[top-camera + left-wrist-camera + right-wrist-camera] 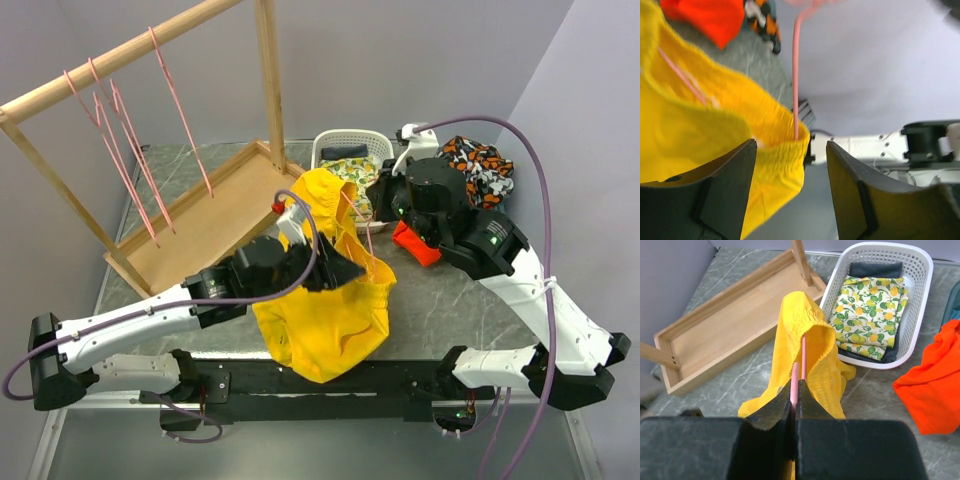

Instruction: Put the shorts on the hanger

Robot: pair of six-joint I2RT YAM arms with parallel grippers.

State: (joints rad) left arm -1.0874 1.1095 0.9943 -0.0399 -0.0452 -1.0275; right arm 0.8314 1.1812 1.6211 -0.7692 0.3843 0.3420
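Bottom centre, the right tool (794,390) pinches the pink hanger (803,355), which runs into the yellow shorts (790,325) mid-frame over the counter (875,390); the left tool (791,145) gapes open beside them.

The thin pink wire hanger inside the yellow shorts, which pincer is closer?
Right. The right pincer is shut on the thin pink wire hanger; the left pincer is open by the yellow shorts, near the wire.
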